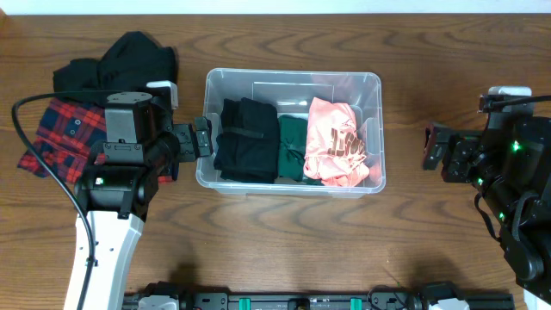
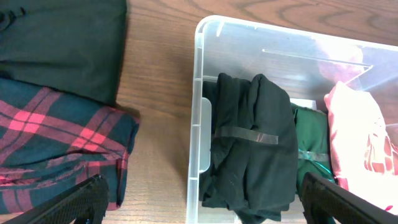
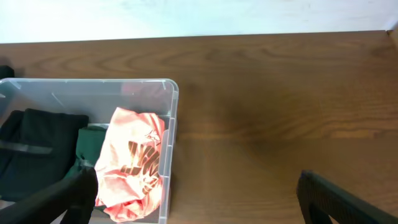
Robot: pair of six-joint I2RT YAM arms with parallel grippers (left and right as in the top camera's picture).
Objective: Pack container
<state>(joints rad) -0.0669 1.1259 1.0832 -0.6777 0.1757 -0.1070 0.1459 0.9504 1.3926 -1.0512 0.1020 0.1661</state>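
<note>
The clear plastic container [image 1: 291, 80] stands mid-table. It holds a folded black garment [image 1: 246, 138], a dark green one [image 1: 291, 142] and a pink printed one [image 1: 336, 142]. In the left wrist view the container [image 2: 198, 124] shows with the black garment [image 2: 252, 143], the green garment [image 2: 314, 146] and the pink garment [image 2: 360, 137]. My left gripper [image 1: 203, 138] is open and empty, at the container's left wall. My right gripper [image 1: 433, 146] is open and empty, over bare table right of the container [image 3: 169, 124]. The pink garment [image 3: 134, 165] shows there too.
A red and dark plaid shirt [image 1: 60, 129] and a black garment [image 1: 120, 65] lie on the table left of the container. They also show in the left wrist view, plaid [image 2: 56, 143] and black [image 2: 62, 43]. The table's far edge [image 3: 249, 35] meets a white wall.
</note>
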